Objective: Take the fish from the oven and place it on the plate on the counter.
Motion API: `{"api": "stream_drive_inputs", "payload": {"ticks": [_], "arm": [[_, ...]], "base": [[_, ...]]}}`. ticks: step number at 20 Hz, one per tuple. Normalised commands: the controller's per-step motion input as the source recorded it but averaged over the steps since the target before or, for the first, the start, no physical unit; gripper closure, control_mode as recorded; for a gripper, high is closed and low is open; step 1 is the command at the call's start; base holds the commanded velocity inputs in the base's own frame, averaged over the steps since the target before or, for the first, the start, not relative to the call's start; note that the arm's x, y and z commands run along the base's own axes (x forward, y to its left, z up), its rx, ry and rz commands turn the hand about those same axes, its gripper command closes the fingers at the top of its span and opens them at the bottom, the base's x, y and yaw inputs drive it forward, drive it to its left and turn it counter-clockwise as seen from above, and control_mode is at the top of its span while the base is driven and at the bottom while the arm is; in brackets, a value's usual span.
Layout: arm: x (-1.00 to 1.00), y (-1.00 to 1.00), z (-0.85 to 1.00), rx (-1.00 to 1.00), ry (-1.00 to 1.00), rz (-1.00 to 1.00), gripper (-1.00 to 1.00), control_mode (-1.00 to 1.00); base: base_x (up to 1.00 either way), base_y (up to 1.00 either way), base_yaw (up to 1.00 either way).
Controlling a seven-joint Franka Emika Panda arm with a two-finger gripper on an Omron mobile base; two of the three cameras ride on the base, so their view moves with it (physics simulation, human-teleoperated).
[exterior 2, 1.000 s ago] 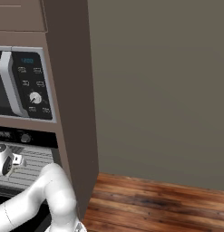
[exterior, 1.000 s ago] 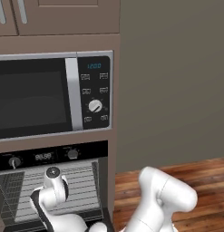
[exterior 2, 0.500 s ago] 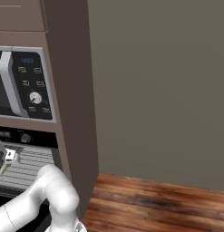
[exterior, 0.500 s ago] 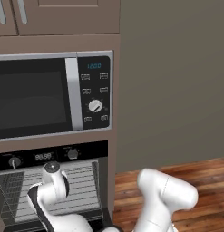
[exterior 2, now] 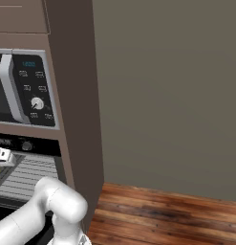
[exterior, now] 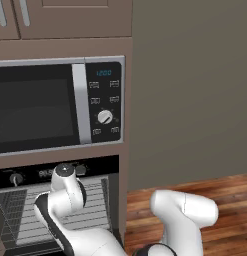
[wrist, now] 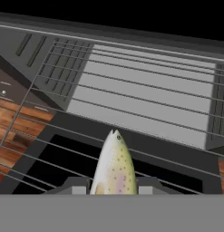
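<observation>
Clamping the fish (wrist: 114, 165) between its fingertips, the gripper (wrist: 114, 186) holds it above the oven (exterior: 60, 210) wire rack (wrist: 145, 97); the base views add the microwave (exterior: 60, 102) overhead.

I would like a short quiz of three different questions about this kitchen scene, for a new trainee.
1. True or false: the fish sits between the two fingertips of the claw.
2. Which appliance stands directly above the oven? A) a toaster B) the microwave C) a kettle
3. Fill the gap: behind the fish, the hand view shows the grey wire ___ of the oven.

Key: 1. True. 2. B. 3. rack.
</observation>
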Motion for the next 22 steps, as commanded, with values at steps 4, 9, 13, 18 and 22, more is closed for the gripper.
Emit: {"api": "stream_drive_inputs", "payload": {"ticks": [4,9,13,18,22], "arm": [[-0.57,-0.50,0.95,0.02,0.00,0.00,1.00,-1.00],[-0.47,-0.78,0.92,0.04,-0.01,0.00,1.00,-1.00],[-0.35,-0.84,0.74,0.02,-0.01,0.00,1.00,-1.00],[-0.29,-0.94,0.47,0.02,0.00,0.00,1.00,-1.00],[-0.07,-1.00,0.31,0.00,0.00,0.00,1.00,-1.00]], "base": [[0.00,0.00,0.00],[0.00,0.00,0.00],[0.00,0.00,0.00],[0.00,0.00,0.00],[0.00,0.00,0.00]]}}
